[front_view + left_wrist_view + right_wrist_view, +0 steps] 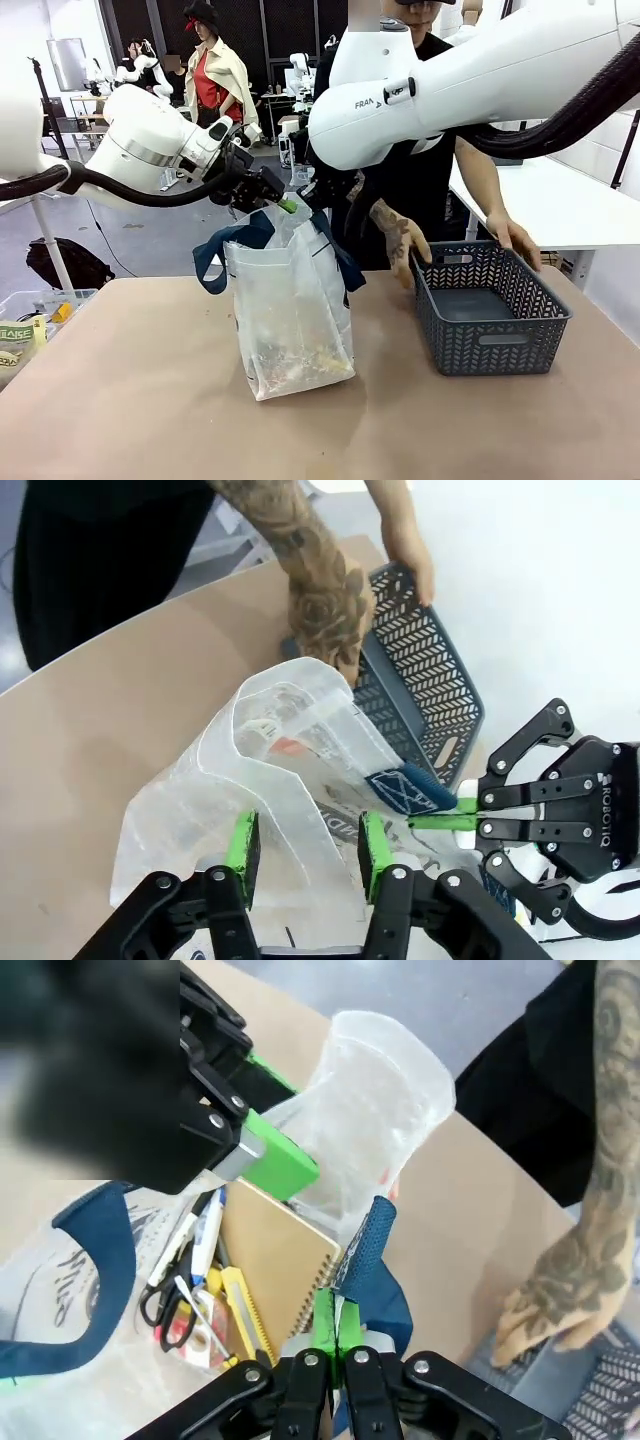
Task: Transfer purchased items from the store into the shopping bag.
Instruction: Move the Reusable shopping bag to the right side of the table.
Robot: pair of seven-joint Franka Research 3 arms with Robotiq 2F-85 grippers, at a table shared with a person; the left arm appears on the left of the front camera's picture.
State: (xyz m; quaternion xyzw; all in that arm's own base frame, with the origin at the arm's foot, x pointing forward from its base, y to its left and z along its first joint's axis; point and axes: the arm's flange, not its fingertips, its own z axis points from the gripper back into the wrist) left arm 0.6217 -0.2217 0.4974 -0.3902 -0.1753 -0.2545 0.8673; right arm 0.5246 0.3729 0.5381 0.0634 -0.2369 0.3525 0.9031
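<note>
1. While the bag (292, 310) stands upright on the worktop (150, 400), left of the basket (488, 320), both grippers hover at its mouth.
2. Right gripper (336, 1322): jaws pressed together, pinching a navy strap (362, 1245) at the bag's rim.
3. Left gripper (303, 845): jaws spread, with the bag's translucent rim between the green pads (243, 842); whether they touch the plastic cannot be told.
4. Seen from the right wrist, the bag holds a tan spiral notebook (272, 1260), scissors (165, 1310), a pen (207, 1232) and a yellow cutter (243, 1310).
5. In the front view, the basket sits on the worktop's right side, its inside showing bare grey floor.
6. A person's hands (402, 240) grip the basket's far rim, one at each end.
7. The other strap (225, 248) hangs in a loop down the bag's left side.
</note>
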